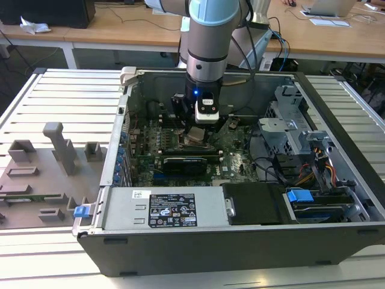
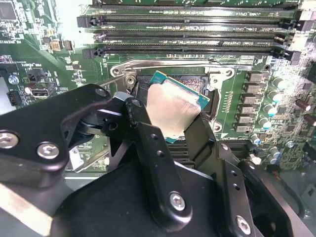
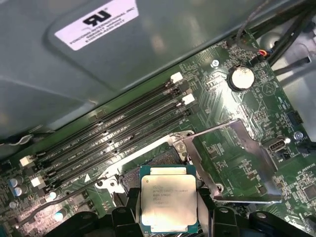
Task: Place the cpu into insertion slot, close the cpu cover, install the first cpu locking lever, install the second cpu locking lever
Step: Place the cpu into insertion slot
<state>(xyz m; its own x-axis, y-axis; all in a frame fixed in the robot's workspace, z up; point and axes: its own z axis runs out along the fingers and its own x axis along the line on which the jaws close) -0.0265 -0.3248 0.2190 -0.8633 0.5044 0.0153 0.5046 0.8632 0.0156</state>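
Observation:
My gripper (image 2: pixel 170 118) is shut on the cpu (image 2: pixel 173 103), a pale silvery square chip with a green edge. Its black fingers (image 2: pixel 143 131) clamp two opposite sides. The chip hangs tilted just over the insertion slot (image 2: pixel 190 80), the dark square socket with a silvery rim on the green board. In the first wrist view the cpu (image 3: pixel 168 205) sits in the gripper (image 3: pixel 168 219) at the near edge of the insertion slot (image 3: pixel 158 163). The cpu cover (image 3: pixel 197 165), a silvery frame with a big window, stands swung open beside it. In the exterior view the gripper (image 1: pixel 201 129) reaches down inside the computer case.
Long black memory slots (image 2: pixel 187 34) run right beside the socket, and a thin wire lever (image 3: pixel 54 202) lies along the board. A long black card (image 1: pixel 186 162) and the grey power supply (image 1: pixel 162 208) lie nearer the case front. Drive cages and cables (image 1: pixel 301 156) fill the exterior view's right.

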